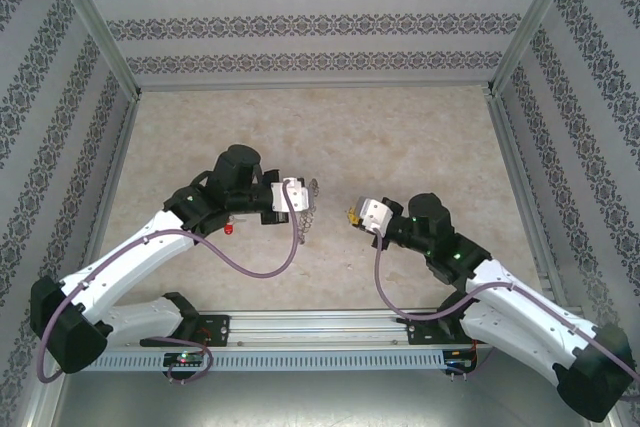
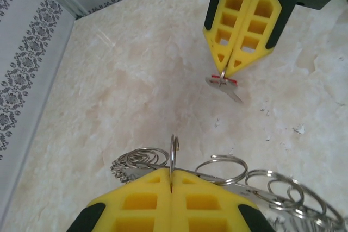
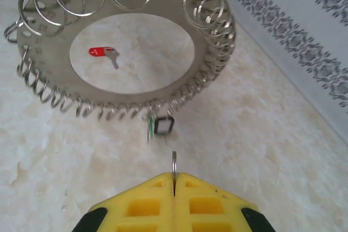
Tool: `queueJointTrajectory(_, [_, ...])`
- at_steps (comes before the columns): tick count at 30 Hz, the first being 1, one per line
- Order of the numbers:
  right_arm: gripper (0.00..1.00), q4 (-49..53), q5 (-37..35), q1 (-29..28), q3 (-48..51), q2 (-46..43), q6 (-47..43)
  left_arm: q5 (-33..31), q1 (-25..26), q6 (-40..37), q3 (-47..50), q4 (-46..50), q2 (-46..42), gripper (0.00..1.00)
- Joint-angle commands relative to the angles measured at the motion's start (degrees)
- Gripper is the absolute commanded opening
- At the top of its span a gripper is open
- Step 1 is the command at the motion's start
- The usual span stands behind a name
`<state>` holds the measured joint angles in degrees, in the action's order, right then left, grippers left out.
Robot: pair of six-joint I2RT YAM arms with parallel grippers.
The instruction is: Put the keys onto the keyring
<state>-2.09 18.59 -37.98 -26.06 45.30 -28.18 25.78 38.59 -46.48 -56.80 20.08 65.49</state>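
Table (image 1: 400, 137): pale marbled top. Keyring (image 3: 46, 63): flat silvery plate with a wide round hole, rim crowded with wire loops; mid-table, tilted up, at my left pincer. Left pincer (image 2: 172, 177): yellow fingers together, clamped on one upright loop of the keyring. Right pincer (image 3: 174, 182): fingers together, just right of the keyring, tips facing it, clamped on the thin wire loop of the held key (image 2: 228, 84), which has a red head and silver blade. Loose key (image 3: 101, 52): red head, flat on the table, near-left of the keyring, beneath my left arm (image 1: 150, 247).
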Motion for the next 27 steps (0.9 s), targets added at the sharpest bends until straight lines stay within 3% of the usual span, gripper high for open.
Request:
queueJointTrajectory(1, [0.00,-4.8,5.1,0.3,-0.6,2.7,3.6,-4.5,2.0,1.2,-1.9,-3.8,2.1,0.00])
queueJointTrajectory(8, [0.00,-8.8,6.1,-0.3,-3.5,6.3,10.1,-4.2,2.1,4.6,1.4,-11.5,2.4,0.00])
queueJointTrajectory(27, [0.00,-8.3,9.2,-0.6,-7.9,8.4,14.7,-7.3,4.1,4.8,2.6,-12.5,3.2,0.00])
